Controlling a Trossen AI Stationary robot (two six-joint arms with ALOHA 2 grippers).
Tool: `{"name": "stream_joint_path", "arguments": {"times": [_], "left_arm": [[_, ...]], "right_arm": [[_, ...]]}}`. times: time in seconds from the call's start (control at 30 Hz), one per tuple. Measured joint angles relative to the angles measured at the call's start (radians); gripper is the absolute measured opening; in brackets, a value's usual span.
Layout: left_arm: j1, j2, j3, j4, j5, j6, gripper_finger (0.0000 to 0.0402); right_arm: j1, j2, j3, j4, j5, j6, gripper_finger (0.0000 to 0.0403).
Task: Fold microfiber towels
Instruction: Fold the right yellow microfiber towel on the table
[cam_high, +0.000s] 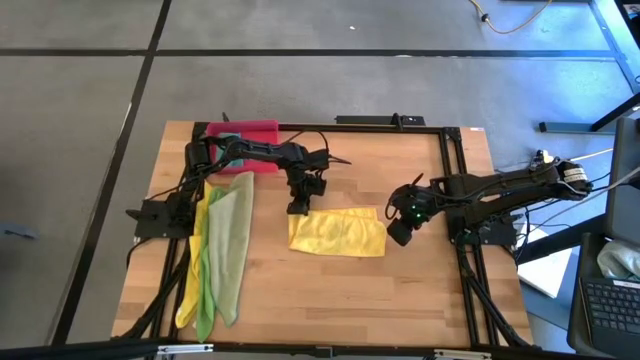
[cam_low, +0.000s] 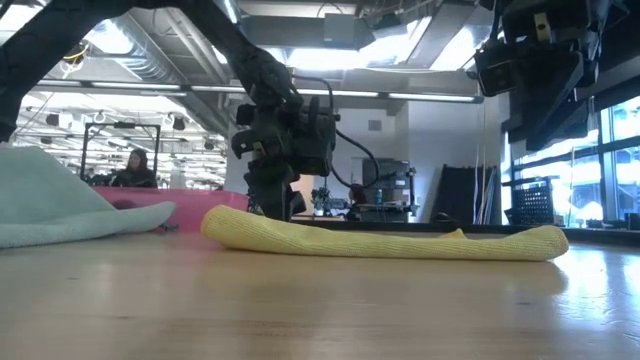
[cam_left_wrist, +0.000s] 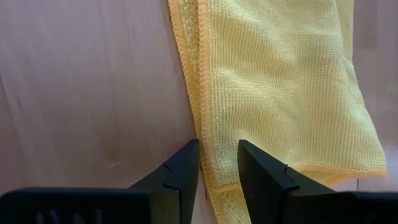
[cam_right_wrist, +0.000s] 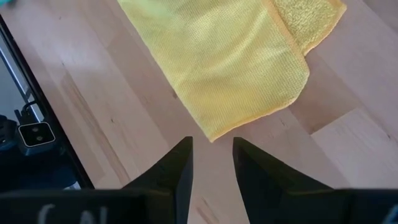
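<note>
Right, the yellow towel lies folded mid-table between both grippers, left gripper parted over its hem, right gripper parted just short; best pinch both layers squarely.

Folded yellow towel lies mid-table. Left gripper sits at its upper-left corner, right gripper just off its right edge. Stack of yellow, green and pale olive towels along the left side, possibly overlapping. Pink tray at the table's far edge.
</note>
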Motion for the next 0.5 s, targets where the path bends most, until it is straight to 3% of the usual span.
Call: {"name": "stream_joint_path", "arguments": {"times": [0.27, 0.5], "left_arm": [[-0.002, 0.000, 0.009, -0.056, -0.008, -0.003, 0.0102], [-0.005, -0.001, 0.039, -0.081, -0.012, -0.003, 0.0070]], "right_arm": [[0.000, 0.000, 0.000, 0.000, 0.014, -0.004, 0.0116], [0.000, 0.000, 0.000, 0.001, 0.040, -0.020, 0.0116]]}}
